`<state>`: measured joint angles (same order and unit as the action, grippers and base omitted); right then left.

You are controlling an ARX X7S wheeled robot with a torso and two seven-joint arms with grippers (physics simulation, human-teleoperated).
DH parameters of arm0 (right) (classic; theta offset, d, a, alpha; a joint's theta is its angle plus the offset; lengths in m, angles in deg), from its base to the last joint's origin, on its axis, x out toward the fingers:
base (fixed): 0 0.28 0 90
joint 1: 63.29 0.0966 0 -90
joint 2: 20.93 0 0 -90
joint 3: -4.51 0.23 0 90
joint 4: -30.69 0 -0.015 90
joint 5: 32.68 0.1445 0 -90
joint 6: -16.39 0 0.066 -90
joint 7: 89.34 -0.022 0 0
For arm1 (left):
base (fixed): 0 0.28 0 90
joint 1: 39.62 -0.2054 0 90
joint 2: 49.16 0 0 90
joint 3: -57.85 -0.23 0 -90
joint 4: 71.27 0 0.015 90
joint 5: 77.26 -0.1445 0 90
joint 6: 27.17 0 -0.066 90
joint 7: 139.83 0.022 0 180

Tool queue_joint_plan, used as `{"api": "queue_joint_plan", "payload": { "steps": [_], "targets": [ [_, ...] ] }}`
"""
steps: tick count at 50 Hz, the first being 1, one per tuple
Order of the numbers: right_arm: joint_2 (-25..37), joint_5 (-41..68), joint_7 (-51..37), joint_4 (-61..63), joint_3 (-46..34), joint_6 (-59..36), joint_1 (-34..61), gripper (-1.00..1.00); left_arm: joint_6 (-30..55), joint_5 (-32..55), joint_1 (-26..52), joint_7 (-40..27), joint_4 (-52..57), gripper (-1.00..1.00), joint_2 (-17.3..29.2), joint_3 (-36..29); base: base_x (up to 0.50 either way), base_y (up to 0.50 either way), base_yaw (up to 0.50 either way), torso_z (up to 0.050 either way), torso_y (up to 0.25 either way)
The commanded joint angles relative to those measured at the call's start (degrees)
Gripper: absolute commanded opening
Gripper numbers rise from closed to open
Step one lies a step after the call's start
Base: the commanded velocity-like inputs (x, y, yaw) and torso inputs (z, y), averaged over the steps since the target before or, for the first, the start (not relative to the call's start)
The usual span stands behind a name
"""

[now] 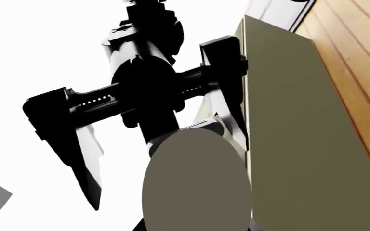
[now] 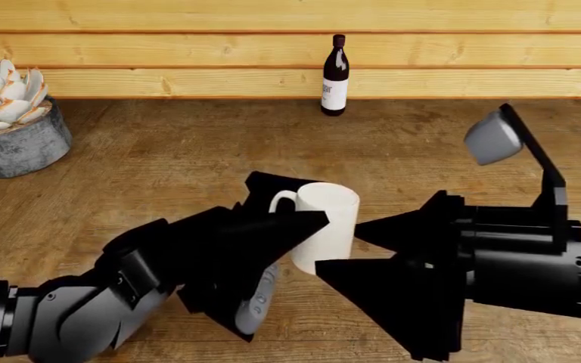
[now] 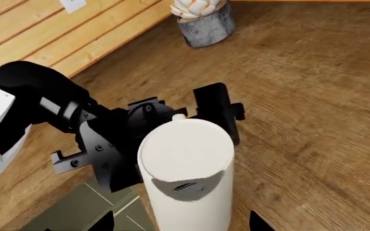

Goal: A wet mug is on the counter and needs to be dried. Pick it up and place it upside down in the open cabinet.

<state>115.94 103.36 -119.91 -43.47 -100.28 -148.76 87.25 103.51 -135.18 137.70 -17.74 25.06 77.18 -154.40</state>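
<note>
At nine o'clock on the brown weathered-wood desk (image 2: 169,162) sits a grey stone pot holding a pale succulent (image 2: 10,121). Nearer the middle, the black left pincer (image 2: 281,249) reaches in, its jaws holding the glossy white cylindrical mug (image 2: 323,227). The mug is held upside down above the desk at the centre, its loop handle turned to ten o'clock. At twelve o'clock, against the yellow plank wall (image 2: 169,53), a dark wine bottle with a white label (image 2: 335,76) stands well apart from the mug. At three o'clock the black right pincer (image 2: 371,246) points at the mug with jaws spread, just beside it.
</note>
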Motion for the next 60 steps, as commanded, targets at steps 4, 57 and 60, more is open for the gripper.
{"api": "queue_joint_plan", "payload": {
  "steps": [4,57,60],
  "targets": [
    [-0.74,-1.39,0.94,-0.25,-0.34,-0.21,-0.48,1.0,-0.8,0.42,0.22,-0.9,1.64,-1.0,0.47,1.22,0.0,0.0,0.0,0.0,0.0],
    [-1.62,-4.12,2.82,0.06,-2.46,-0.03,-0.61,-1.0,-1.5,-1.38,-1.91,-0.54,2.12,-1.0,-0.22,1.62,0.0,0.0,0.0,0.0,0.0],
    [-1.51,-4.23,2.75,0.56,-2.46,0.03,-0.68,-1.0,-1.53,-1.46,-1.93,-0.47,2.15,-1.0,-0.17,1.69,0.0,0.0,0.0,0.0,0.0]
  ]
}}
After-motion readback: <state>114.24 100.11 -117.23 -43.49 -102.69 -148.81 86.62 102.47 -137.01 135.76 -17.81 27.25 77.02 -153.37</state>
